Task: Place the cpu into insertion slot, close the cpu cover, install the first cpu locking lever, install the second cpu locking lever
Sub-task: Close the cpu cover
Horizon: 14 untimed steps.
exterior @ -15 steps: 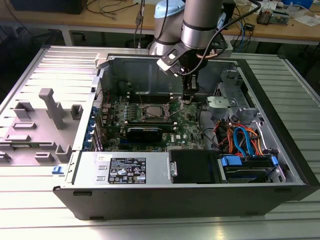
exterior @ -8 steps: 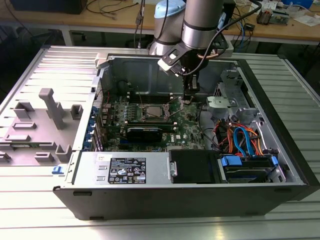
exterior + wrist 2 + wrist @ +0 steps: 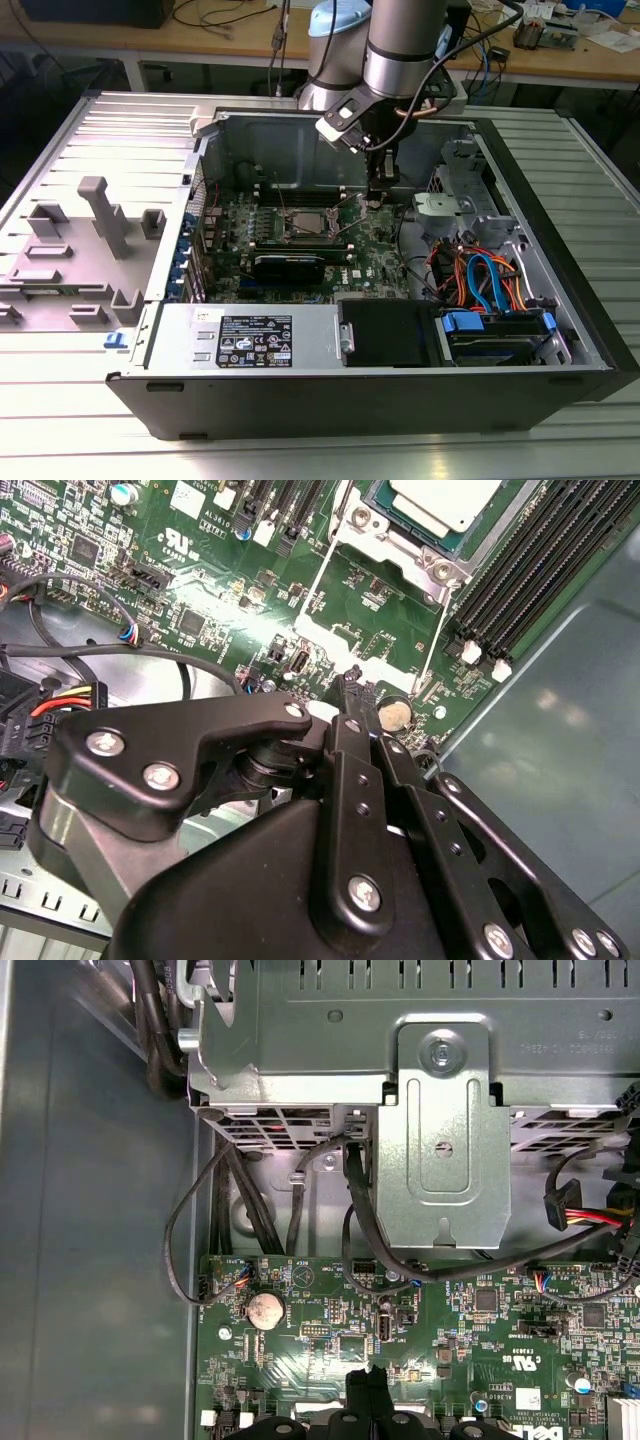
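My jaws are pressed together with nothing between them, fingertips low over the green motherboard inside the open computer case on the worktop. The cpu lies flat in the insertion slot, a little way beyond my jaws, with the open cpu cover between us. In the exterior view the slot sits toward that view's left of them. A round coin battery lies just beside my tips. Long black memory slots run alongside the socket. The cpu cover stands open.
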### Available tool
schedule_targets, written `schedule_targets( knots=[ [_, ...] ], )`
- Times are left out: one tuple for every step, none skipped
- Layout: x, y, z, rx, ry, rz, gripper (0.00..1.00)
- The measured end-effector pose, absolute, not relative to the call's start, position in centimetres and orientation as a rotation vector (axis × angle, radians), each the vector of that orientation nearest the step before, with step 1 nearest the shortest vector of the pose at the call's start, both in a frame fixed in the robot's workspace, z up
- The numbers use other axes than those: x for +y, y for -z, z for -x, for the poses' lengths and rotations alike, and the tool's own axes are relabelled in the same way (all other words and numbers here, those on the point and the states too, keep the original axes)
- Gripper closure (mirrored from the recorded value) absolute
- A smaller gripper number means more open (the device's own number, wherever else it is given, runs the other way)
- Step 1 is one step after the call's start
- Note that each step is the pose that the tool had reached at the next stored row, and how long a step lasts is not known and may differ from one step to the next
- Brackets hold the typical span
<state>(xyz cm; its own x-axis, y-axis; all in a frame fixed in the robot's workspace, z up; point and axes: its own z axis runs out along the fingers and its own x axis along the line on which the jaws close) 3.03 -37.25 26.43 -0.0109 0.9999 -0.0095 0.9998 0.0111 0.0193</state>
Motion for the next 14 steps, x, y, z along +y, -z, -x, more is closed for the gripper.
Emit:
schedule_targets(
  knots=[
    [-37.25, -26.43, -3.03, 2.219, -0.011, -2.195, 0.89],
    [-37.25, -26.43, -3.04, 2.219, -0.011, -2.195, 0.89],
    [-37.24, -26.43, -3.15, 2.219, -0.011, -2.195, 0.89],
    [-37.24, -26.43, -3.21, 2.219, -0.011, -2.195, 0.89],
    [-37.24, -26.43, -3.34, 2.219, -0.011, -2.195, 0.89],
    [-37.22, -26.44, -3.44, 2.219, -0.011, -2.195, 0.89],
    [-37.22, -26.43, -3.48, 2.219, -0.011, -2.195, 0.89],
    [-37.21, -26.43, -3.55, 2.219, -0.011, -2.195, 0.89],
    [-37.21, -26.43, -3.59, 2.219, -0.011, -2.195, 0.89],
    [-37.21, -26.43, -3.62, 2.219, -0.011, -2.195, 0.89],
    [-37.21, -26.43, -3.62, 2.219, -0.011, -2.195, 0.89],
    [-37.21, -26.42, -3.63, 2.219, -0.011, -2.195, 0.89],
    [-37.21, -26.42, -3.64, 2.219, -0.011, -2.195, 0.89],
    [-37.21, -26.42, -3.64, 2.219, -0.011, -2.195, 0.89]
  ],
)
